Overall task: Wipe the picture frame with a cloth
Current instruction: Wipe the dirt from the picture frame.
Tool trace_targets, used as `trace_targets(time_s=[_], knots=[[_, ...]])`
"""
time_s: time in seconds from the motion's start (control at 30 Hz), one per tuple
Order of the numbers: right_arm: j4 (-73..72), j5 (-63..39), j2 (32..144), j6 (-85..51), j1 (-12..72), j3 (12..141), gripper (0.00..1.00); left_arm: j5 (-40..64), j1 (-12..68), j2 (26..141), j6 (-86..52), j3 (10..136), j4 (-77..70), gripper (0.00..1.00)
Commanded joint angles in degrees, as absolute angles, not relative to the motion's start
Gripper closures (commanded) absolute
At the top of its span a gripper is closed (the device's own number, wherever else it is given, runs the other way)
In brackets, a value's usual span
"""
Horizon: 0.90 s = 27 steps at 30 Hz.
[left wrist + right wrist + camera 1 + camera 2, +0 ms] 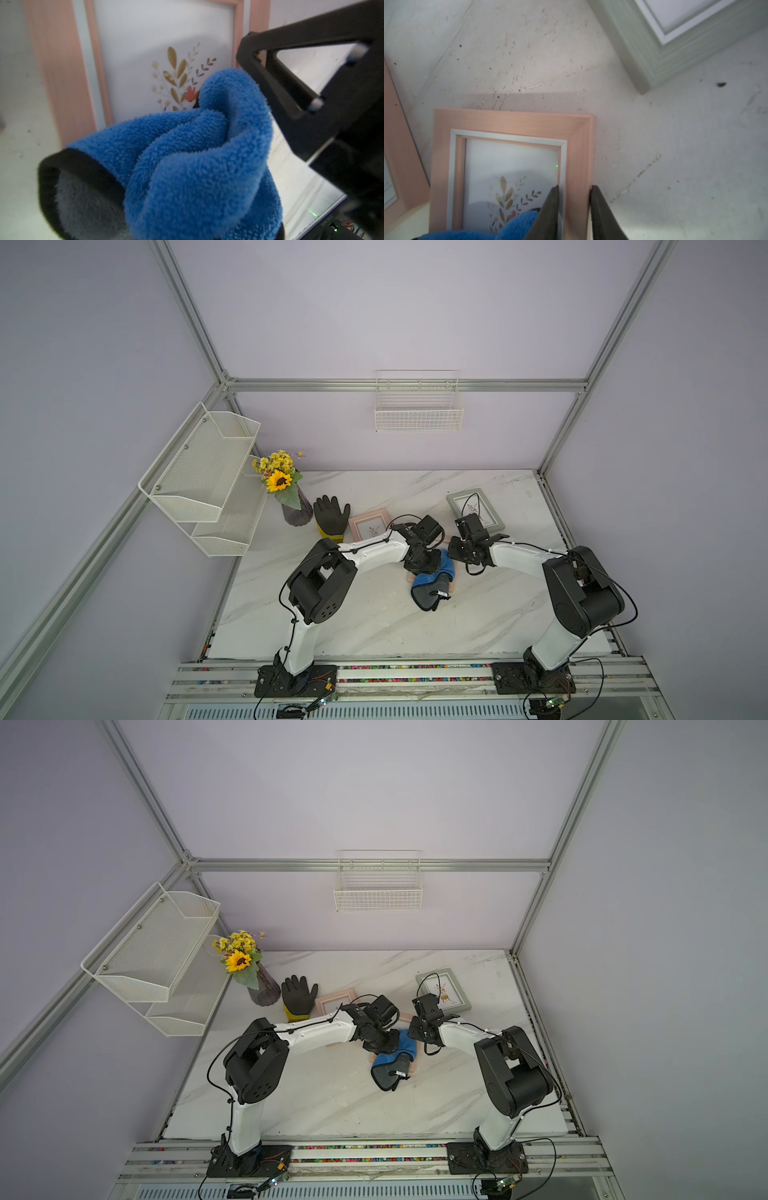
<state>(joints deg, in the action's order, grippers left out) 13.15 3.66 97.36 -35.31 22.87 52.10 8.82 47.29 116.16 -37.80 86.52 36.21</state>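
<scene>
Right fingers (pixel 553 207) narrowly pinch the pink picture frame (pixel 512 122) by its side rail. Left fingers (pixel 424 563) are clamped on the bunched blue cloth (pixel 197 155), which hides them and part of the floral print (pixel 178 79) just ahead. The cloth's white tag (pixel 444 594) is too small to read.

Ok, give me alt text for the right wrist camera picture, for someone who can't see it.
The right gripper clamps one side rail of a pink picture frame on a scuffed marble table, its dark fingers either side of the rail. A blue cloth covers part of the floral print; a sage green frame corner lies nearby.
</scene>
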Motion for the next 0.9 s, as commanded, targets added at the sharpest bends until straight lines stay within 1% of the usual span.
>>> trace_targets(time_s=[0.0,0.17,0.37,0.5,0.57,0.67,0.8,0.87], knots=[[15.9,4.8,98.2,-34.8,22.7,50.6,0.72,6.2,45.2,116.1,-35.6,91.9,38.3,0.95],[16.0,4.8,98.2,-34.6,22.9,50.9,0.72,4.7,41.8,118.7,-32.3,98.4,40.9,0.94],[16.3,5.1,98.4,-34.7,22.9,51.2,0.72,6.0,39.0,126.1,-30.3,105.3,41.9,0.94],[16.5,5.1,98.2,-34.7,23.0,51.2,0.72,6.2,38.3,127.9,-29.8,106.5,42.7,0.94],[16.5,5.3,98.0,-34.8,22.9,51.1,0.72,6.9,38.5,126.3,-30.0,104.2,42.5,0.95],[16.3,5.5,98.5,-34.8,22.9,51.4,0.72,6.2,40.0,121.3,-30.2,97.6,41.6,0.95],[16.1,5.4,99.8,-35.0,22.9,52.3,0.72,6.1,41.4,111.6,-31.6,85.2,38.2,0.95],[16.3,5.5,100.6,-35.1,22.9,53.0,0.72,5.8,41.3,106.8,-31.7,81.7,37.3,0.95]])
